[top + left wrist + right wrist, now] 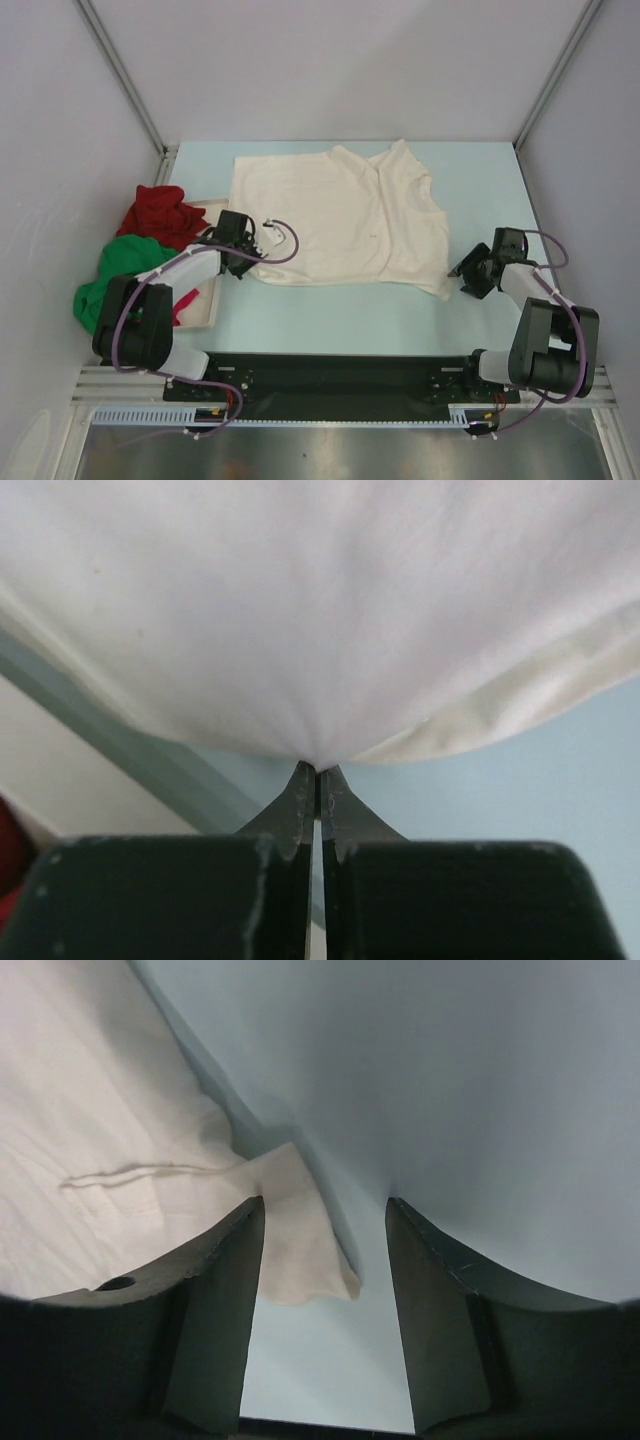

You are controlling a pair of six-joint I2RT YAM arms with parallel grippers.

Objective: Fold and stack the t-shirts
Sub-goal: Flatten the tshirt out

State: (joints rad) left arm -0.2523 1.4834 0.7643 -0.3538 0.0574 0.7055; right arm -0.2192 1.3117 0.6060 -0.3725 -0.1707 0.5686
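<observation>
A cream-white t-shirt (340, 215) lies spread flat on the pale blue table. My left gripper (250, 262) is shut on its near left corner; in the left wrist view the gripper (317, 770) pinches a peak of the cream cloth (320, 610). My right gripper (462, 272) is open at the shirt's near right corner. In the right wrist view the gripper (325, 1200) straddles the corner flap (300, 1250), not closed on it. A dark red shirt (160, 212), a bright green shirt (115, 270) and a sliver of magenta-pink shirt (185, 303) are heaped at the left.
A flat white tray (212, 300) lies at the left under the heaped shirts, just beside my left arm; its edge shows in the left wrist view (60, 770). Grey walls enclose the table on the left, back and right.
</observation>
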